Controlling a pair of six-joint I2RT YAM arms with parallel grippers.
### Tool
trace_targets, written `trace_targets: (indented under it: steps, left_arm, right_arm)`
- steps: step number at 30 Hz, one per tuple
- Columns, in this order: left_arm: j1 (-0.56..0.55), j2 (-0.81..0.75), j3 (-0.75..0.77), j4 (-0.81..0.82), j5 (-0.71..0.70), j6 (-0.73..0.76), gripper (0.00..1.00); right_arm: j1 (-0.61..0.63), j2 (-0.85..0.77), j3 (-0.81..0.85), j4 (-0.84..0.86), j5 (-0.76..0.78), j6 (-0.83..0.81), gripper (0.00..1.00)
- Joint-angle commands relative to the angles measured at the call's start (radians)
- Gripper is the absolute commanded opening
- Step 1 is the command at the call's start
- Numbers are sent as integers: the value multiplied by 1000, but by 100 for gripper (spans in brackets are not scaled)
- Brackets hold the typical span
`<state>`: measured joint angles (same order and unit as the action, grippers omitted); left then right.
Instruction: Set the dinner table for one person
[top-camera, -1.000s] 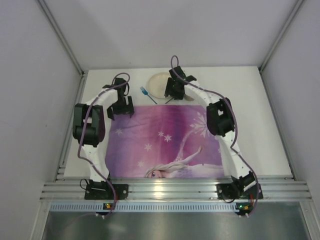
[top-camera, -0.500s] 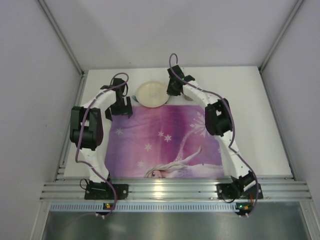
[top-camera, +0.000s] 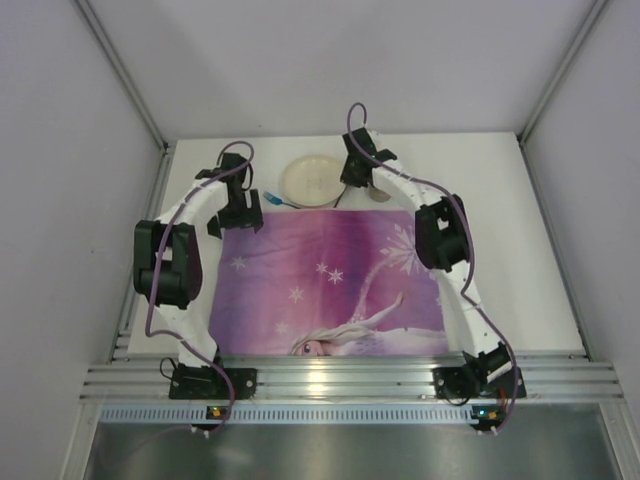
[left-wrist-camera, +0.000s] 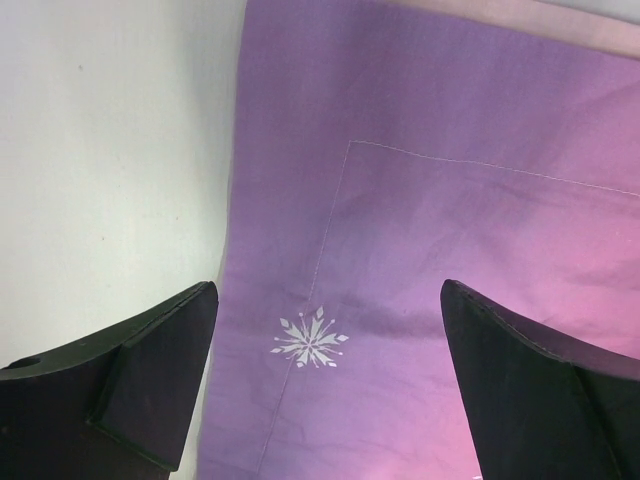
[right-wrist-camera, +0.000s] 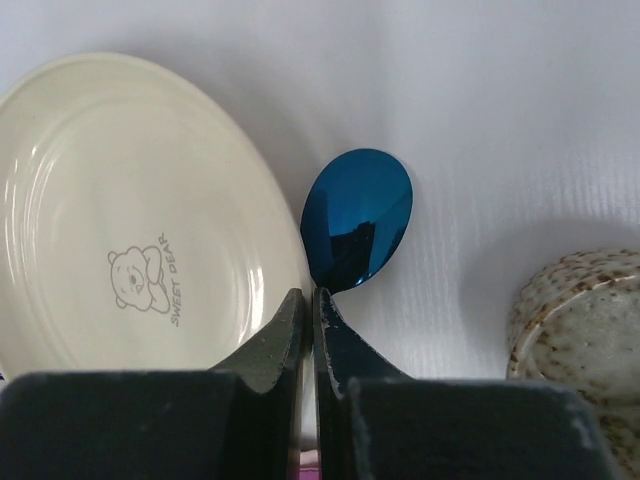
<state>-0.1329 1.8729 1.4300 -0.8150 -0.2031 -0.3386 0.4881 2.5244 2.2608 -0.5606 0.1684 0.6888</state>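
The dinner table (top-camera: 500, 200) is a white top with a purple snowflake mat (top-camera: 330, 280) in its middle. At the mat's far edge lies a cream plate (top-camera: 310, 182) printed with a small bear (right-wrist-camera: 130, 220). My right gripper (top-camera: 355, 178) is at the plate's right rim. In the right wrist view its jaws (right-wrist-camera: 312, 295) are shut on that rim, beside a shiny blue spoon (right-wrist-camera: 358, 215); the handle is hidden. My left gripper (top-camera: 240, 212) hangs open over the mat's far left corner (left-wrist-camera: 325, 300), holding nothing.
A speckled stoneware cup (right-wrist-camera: 580, 320) stands just right of the spoon, also in the top view (top-camera: 379, 195). A second blue utensil (top-camera: 277, 200) lies left of the plate. Grey walls enclose the table; an aluminium rail (top-camera: 350, 375) runs along the near edge.
My right gripper has closed onto the plate's rim beside the spoon. The plate and the blue utensil left of it have shifted left. The left arm has drifted slightly left, still open.
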Motion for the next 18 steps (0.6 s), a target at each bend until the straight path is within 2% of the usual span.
trace_targets:
  steps: [1,9,13,18]
  left_arm:
    - [-2,-66,-6,-21,-22,10,99]
    - [-2,-104,-13,-21,-47,7,99]
    - [-2,-116,6,-32,-56,3,99]
    - [-2,-146,35,-36,-44,-7,99]
  right_arm:
    - [-17,-130,-9,77,5,-2,0]
    - [-23,-274,-37,123,-9,3,0]
    - [-23,-363,-99,122,-79,26,0]
    - [21,-584,-447,83,-151,12,0]
